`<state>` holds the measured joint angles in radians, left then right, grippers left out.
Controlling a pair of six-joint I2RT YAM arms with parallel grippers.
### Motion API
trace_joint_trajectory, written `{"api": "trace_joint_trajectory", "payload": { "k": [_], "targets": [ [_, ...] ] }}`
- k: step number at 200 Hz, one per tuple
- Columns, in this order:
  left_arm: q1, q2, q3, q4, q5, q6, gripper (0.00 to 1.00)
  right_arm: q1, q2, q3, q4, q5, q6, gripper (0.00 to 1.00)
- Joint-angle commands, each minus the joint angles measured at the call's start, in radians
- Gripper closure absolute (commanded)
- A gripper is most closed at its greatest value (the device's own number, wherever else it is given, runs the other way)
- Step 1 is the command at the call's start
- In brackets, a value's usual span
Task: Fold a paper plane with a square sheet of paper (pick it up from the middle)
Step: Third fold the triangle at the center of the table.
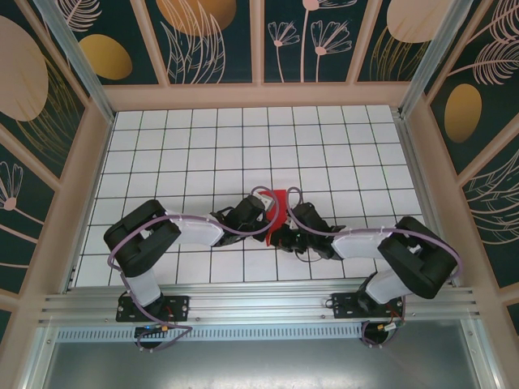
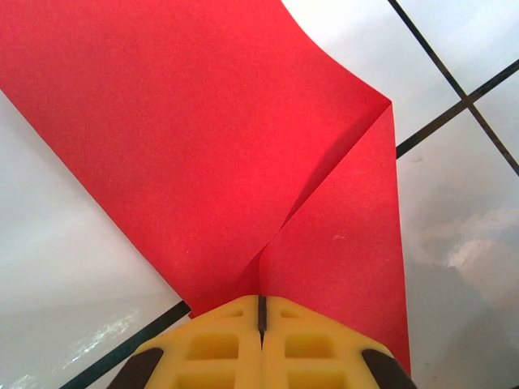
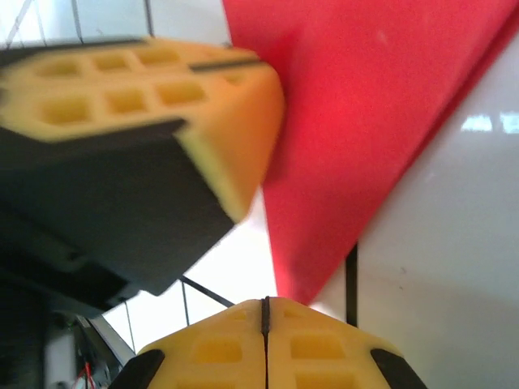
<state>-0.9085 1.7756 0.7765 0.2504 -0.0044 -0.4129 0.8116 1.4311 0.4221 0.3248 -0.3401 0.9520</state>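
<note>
My left tool is pressed together, pinching the creased square sheet of paper from its 9 o'clock side, near the centre of the surface. My right tool is pressed together at the sheet's 6 o'clock corner; grip there unconfirmed.

1. No text, label, brand name, number or sign can be read in any of the views.
</note>
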Motion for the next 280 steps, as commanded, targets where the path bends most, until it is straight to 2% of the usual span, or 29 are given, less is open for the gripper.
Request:
{"api": "trace_joint_trajectory", "payload": {
  "k": [1, 85, 126, 156, 212, 257, 280],
  "targets": [
    [0.005, 0.014, 0.009, -0.029, 0.010, -0.008, 1.00, -0.006, -0.042, 0.032, -0.059, 0.055, -0.007, 0.91],
    [0.005, 0.017, 0.012, -0.027, 0.012, -0.009, 1.00, 0.012, 0.126, 0.033, 0.033, -0.007, 0.015, 0.92],
    [0.006, 0.015, 0.009, -0.031, 0.010, -0.006, 1.00, -0.011, 0.038, 0.077, -0.079, 0.037, -0.034, 0.91],
    [0.006, 0.013, 0.006, -0.030, 0.009, -0.007, 1.00, -0.106, -0.013, 0.078, -0.080, 0.003, -0.076, 0.91],
    [0.005, 0.019, 0.015, -0.033, 0.014, -0.007, 1.00, -0.129, 0.097, 0.106, 0.009, -0.086, -0.082, 0.91],
    [0.006, 0.024, 0.017, -0.035, 0.017, -0.006, 1.00, -0.129, 0.186, 0.105, -0.062, -0.014, -0.086, 0.91],
    [0.006, 0.024, 0.016, -0.037, 0.015, -0.004, 1.00, -0.130, 0.155, 0.121, -0.074, -0.030, -0.093, 0.91]
  ]
}}
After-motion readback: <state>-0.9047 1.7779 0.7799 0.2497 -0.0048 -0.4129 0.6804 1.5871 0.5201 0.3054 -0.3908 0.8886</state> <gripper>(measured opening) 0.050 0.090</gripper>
